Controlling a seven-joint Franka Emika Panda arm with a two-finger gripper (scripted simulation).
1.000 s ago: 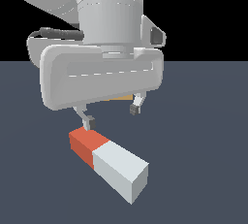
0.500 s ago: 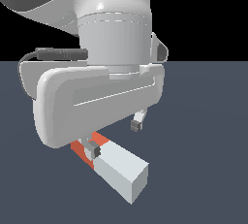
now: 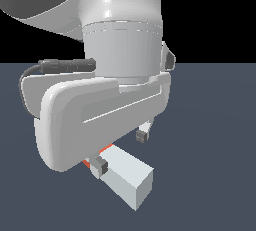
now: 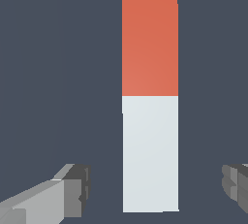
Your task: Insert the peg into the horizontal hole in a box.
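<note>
We hold our claw wide open with nothing in it, one finger each side of the peg, so we can squeeze it next

My own bulk hides most of the peg's red end in the exterior view, at ten o'clock. Neither view shows box or hole.

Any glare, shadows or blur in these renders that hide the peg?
Exterior view: a soft highlight on the arm casing, no blur; the arm's bulk covers most of the peg's red end. Wrist view: flat, even light, no cast shadow, sharp edges; the gripper straddles the pale end.
</note>
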